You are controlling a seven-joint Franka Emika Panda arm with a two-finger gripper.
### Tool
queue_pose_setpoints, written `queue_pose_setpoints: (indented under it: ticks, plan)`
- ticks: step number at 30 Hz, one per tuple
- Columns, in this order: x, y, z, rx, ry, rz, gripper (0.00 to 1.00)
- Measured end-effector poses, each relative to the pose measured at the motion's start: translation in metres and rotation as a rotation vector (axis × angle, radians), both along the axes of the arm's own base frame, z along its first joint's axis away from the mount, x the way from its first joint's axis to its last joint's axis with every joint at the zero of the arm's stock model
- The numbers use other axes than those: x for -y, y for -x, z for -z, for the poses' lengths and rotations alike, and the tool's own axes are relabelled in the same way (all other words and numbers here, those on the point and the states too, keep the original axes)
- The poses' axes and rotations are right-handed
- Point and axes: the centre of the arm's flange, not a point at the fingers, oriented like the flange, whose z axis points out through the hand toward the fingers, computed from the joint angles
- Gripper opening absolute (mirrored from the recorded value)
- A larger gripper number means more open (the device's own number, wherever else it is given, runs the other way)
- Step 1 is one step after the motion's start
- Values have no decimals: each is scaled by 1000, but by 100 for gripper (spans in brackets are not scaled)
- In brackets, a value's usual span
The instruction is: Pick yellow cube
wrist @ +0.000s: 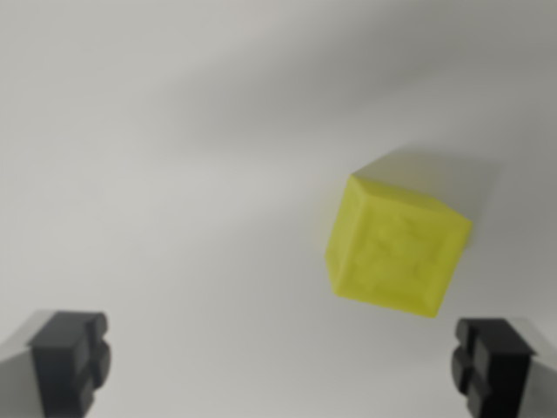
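Nearest the lens, two dark fingertips point(70, 361) of the gripper point(283, 366) are seen at the bottom corners of the wrist view, one at the wrist view's left and one at the wrist view's right. The jaws are spread wide, with nothing held between them; only bare surface is seen in the gap.

Most of the view is filled by a pale grey-white table surface point(174, 174), plain and unmarked, with soft shadow bands running across its upper part.

The yellow cube point(396, 252) is found on that surface in the right half of the view, above and slightly inward of the fingertip at the wrist view's right. It is not touched by either fingertip and lies well apart from the fingertip at the wrist view's left. It is seen turned at an angle, with one corner edge facing the camera and its top face tilted in the picture. A faint raised pattern is shown on its front face, too blurred to be made out. A soft shadow is cast behind it.
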Motion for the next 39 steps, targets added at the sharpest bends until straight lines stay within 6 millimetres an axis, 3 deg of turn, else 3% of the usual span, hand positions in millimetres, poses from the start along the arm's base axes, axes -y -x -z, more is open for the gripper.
queue_pose_setpoints:
  ticks: [39]
  plan:
    - [39,47,93,-10,-17,223,100]
